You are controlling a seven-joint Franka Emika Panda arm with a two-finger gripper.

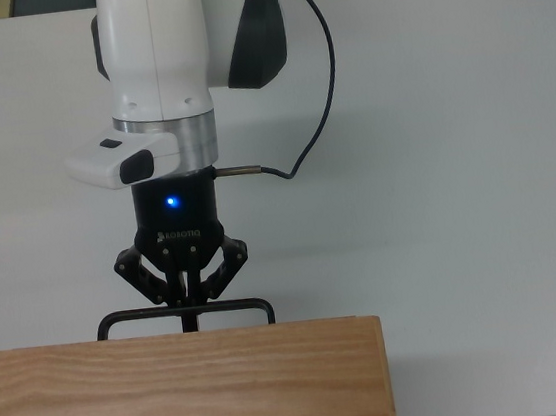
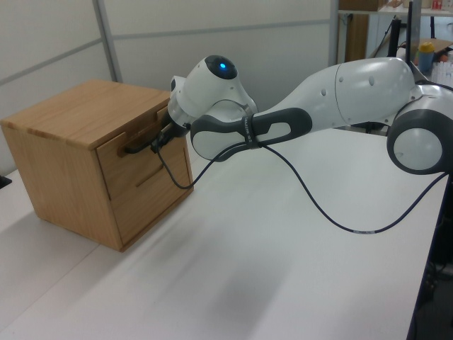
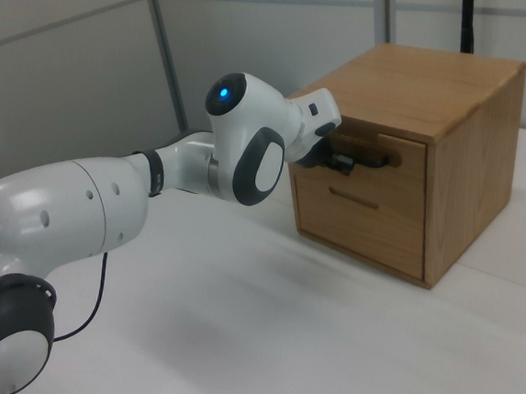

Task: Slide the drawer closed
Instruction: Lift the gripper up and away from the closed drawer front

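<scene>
1. End effector (image 1: 186, 301), black two-finger type on the white arm: fingers shut together against the middle of the slim black metal bar handle (image 1: 184, 315). It is pushing on the bar.

2. The drawer (image 2: 126, 157), a light wooden tray with a wider front panel: upper slot of the light wooden box cabinet (image 1: 187, 397). Front panel sits flush with the cabinet face in the left and right views; from the top view only the handle shows past the cabinet's top edge. Judged closed, or all but.

3. Risks from here:
   - Further pushing with the drawer seated would load the handle and could shove the whole cabinet across the white surface (image 1: 452, 148).
   - Retreating with the fingers caught on the bar would drag the drawer back out.
   - The black cable (image 1: 319, 83) hangs in a loop beside the arm; it could snag on withdrawal.

4. Count: one arm, one end effector, one cabinet, two drawer fronts (upper with bar handle, lower (image 3: 361, 218) with a slim pull), one cable.
</scene>
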